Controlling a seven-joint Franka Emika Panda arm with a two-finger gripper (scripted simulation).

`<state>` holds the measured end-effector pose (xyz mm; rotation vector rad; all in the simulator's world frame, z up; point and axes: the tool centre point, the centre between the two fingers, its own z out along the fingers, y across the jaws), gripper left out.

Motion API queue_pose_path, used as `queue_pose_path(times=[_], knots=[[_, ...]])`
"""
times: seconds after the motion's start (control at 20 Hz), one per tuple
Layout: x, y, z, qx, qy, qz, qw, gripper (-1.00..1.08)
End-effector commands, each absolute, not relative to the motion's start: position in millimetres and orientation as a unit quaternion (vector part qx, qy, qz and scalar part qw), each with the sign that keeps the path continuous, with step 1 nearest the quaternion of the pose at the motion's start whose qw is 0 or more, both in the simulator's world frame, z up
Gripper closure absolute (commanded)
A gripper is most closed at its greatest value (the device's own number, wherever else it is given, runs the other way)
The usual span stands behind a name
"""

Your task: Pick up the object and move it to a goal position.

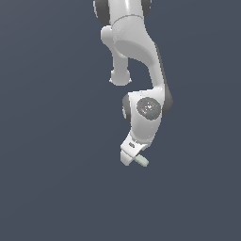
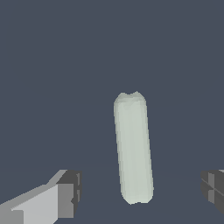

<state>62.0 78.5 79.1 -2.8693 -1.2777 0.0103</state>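
The object is a small pale grey-green bar with rounded ends, lying on the flat dark grey-blue floor. In the wrist view it sits between my two fingers, with a clear gap on each side, so neither finger touches it. My gripper is open and straddles the near end of the bar. In the exterior view the white arm reaches down from the top, my gripper is low over the floor, and one end of the bar sticks out past it toward the exterior view's right.
A plain dark grey-blue floor fills both views. No goal marker or other object shows.
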Motion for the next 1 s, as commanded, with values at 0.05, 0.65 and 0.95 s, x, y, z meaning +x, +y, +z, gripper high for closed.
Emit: queue_pose_path(times=[0.05, 0.65, 0.95], knots=[[66, 81, 73, -0.903, -0.43, 0.001, 0.0, -0.92], [69, 82, 63, -0.896, -0.445, 0.0, 0.0, -0.92], [68, 82, 33, -0.895, -0.446, 0.0, 0.0, -0.92]])
